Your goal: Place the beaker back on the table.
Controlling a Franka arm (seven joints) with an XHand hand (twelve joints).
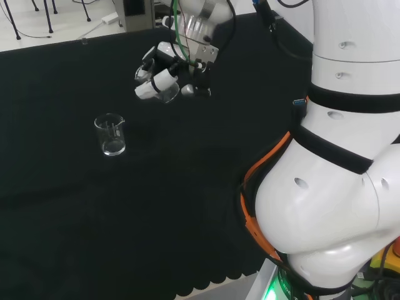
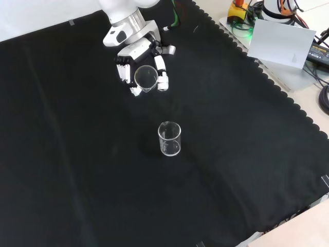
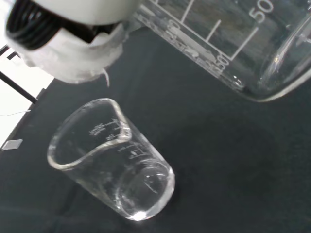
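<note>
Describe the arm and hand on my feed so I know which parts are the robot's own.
The white Franka arm has bulbous glossy links ringed by black bands, with an orange cable running along its lower joint. Near the silver-grey wrist, green and black cables run down. The black and white hand has white finger segments with black joints, and ribbed black parts show in the wrist view.

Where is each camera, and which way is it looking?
Head view: behind and above the arm's base, looking over the white arm links at the black cloth.
Front view: before the arm, looking down; the robot hand enters from the top.
Wrist view: at the wrist, looking past a finger.
Shared: the held beaker and the standing beaker, apart in all views.
</note>
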